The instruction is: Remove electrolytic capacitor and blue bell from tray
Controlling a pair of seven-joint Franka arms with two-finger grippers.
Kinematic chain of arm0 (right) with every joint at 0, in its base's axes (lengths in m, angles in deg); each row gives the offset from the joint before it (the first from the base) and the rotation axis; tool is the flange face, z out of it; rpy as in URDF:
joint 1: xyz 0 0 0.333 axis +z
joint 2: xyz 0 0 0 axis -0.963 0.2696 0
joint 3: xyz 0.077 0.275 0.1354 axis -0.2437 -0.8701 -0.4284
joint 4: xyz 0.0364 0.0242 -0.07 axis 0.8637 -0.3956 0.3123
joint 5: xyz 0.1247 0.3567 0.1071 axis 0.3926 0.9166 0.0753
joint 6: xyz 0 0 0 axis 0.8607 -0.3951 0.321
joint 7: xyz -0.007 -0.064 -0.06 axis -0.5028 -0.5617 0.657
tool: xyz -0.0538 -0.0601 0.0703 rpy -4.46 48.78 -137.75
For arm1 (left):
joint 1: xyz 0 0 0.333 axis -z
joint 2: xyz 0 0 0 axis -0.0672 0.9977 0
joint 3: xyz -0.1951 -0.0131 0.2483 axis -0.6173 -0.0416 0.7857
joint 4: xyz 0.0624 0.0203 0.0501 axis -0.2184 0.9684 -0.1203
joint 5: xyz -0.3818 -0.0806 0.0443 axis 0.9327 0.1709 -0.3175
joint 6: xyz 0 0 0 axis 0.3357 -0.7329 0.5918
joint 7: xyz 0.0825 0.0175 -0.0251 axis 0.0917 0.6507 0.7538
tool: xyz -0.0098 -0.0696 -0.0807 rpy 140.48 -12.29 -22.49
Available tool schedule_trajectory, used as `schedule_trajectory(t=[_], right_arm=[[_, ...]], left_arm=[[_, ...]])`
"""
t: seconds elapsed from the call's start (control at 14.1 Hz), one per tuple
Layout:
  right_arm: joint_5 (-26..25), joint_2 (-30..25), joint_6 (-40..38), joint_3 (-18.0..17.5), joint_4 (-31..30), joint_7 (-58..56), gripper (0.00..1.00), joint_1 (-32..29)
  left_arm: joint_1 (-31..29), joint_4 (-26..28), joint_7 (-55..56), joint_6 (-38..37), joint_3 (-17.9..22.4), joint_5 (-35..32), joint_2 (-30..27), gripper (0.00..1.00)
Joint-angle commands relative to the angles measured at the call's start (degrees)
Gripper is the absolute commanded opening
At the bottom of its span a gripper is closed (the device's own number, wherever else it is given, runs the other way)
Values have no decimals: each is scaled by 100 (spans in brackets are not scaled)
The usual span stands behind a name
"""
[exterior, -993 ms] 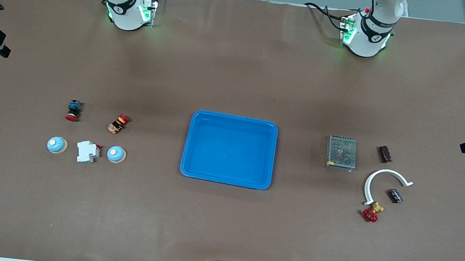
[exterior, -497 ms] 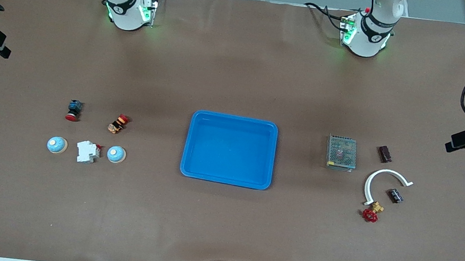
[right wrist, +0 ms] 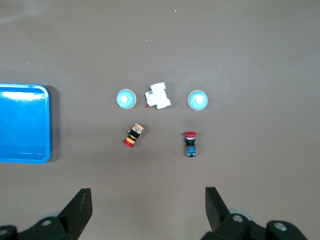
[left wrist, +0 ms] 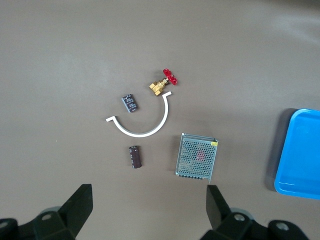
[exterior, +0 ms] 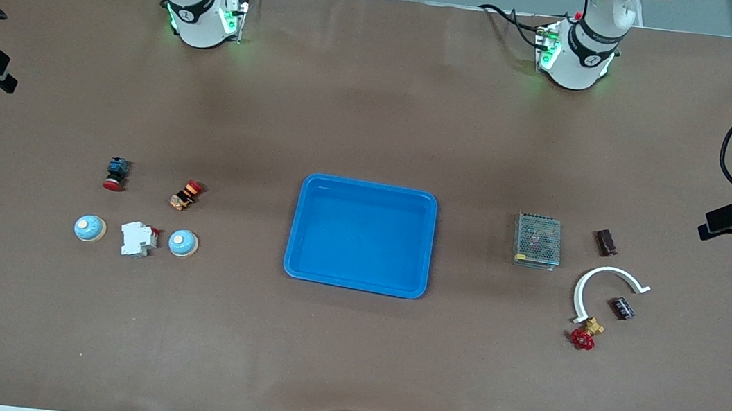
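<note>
We hold both arms raised; left hand (left wrist: 148,212) wide above the capacitors (left wrist: 134,156); right hand (right wrist: 147,212) wide above the bells (right wrist: 125,99).

Two capacitors (left wrist: 131,103) beside white arc (left wrist: 142,125)

Blue tray (left wrist: 299,152): cut off at 3 o'clock edge, left wrist view. Left gripper (left wrist: 148,207) and right gripper (right wrist: 148,207): bodies cropped at 6 o'clock; fingers apart.
</note>
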Motion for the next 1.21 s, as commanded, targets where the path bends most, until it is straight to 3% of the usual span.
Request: schedule_trajectory(t=[0.0,0.64,1.14], right_arm=[[-135,24,-67,-4,-33,38,100,-35],[-135,23,-23,5,-24,46,100,-26],[-152,111,-5,5,46,90,100,-26]], left_arm=[[346,-31,2,-117,377,41,-64,100],[152,-5,-7,-117,351,59,-160,100],[29,523,81,-117,105,76,-810,100]])
